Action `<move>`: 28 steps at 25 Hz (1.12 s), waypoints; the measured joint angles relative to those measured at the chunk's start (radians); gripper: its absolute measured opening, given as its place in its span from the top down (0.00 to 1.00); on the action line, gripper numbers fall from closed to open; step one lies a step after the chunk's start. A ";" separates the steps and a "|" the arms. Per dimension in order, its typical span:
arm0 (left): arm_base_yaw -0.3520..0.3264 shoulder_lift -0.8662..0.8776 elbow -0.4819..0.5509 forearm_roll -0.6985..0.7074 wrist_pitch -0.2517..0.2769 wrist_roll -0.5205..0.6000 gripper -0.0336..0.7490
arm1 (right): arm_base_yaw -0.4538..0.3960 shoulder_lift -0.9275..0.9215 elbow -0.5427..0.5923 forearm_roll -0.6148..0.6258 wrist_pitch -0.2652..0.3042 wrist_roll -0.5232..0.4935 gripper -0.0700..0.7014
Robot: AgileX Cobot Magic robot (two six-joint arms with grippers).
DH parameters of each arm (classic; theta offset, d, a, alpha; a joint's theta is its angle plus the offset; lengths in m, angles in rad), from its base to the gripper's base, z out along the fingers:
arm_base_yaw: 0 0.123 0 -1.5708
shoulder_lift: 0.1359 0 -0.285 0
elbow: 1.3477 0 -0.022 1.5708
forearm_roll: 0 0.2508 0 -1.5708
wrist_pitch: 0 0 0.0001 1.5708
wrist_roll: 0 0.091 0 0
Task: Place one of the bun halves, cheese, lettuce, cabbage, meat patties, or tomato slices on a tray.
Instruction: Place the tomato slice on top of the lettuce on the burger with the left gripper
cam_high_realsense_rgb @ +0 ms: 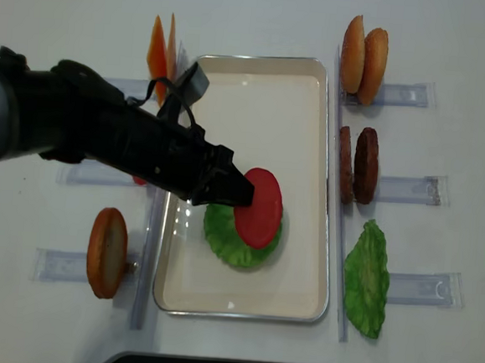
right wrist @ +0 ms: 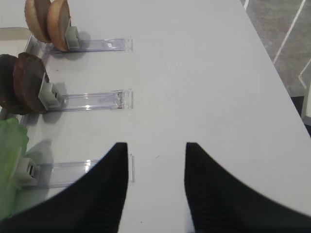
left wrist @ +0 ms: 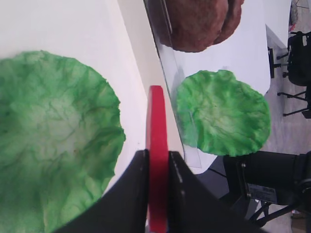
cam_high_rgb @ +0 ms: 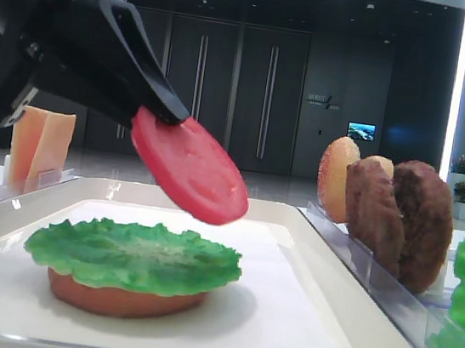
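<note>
My left gripper is clenched on the tomato slice, holding it tilted above the lettuce toward the tray's near edge. A bun half lies under that leaf, mostly hidden. My arm covers whatever sits left of the tray's middle. My right gripper hangs spread and empty over bare table; only the fingers show.

No legible text, labels or numbers on anything in view.
</note>
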State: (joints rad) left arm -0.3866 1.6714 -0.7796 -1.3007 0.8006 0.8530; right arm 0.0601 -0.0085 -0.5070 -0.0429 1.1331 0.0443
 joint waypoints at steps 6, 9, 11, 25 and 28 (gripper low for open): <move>0.000 0.045 0.000 -0.039 -0.001 0.047 0.87 | 0.000 0.000 0.000 0.000 0.000 0.000 0.56; 0.000 0.048 0.000 -0.039 -0.002 0.048 0.87 | 0.000 0.000 0.000 0.000 0.000 0.000 0.56; 0.000 0.048 0.000 -0.039 -0.003 0.048 0.87 | 0.000 0.000 0.000 0.000 0.000 0.000 0.56; 0.001 0.048 0.000 0.012 -0.031 0.029 0.87 | 0.000 0.000 0.000 0.000 0.000 0.000 0.56; 0.024 0.048 0.000 0.018 -0.029 0.029 0.87 | 0.000 0.000 0.000 0.000 0.000 0.000 0.56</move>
State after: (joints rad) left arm -0.3622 1.7189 -0.7796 -1.2832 0.7719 0.8820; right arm 0.0601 -0.0085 -0.5070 -0.0429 1.1331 0.0443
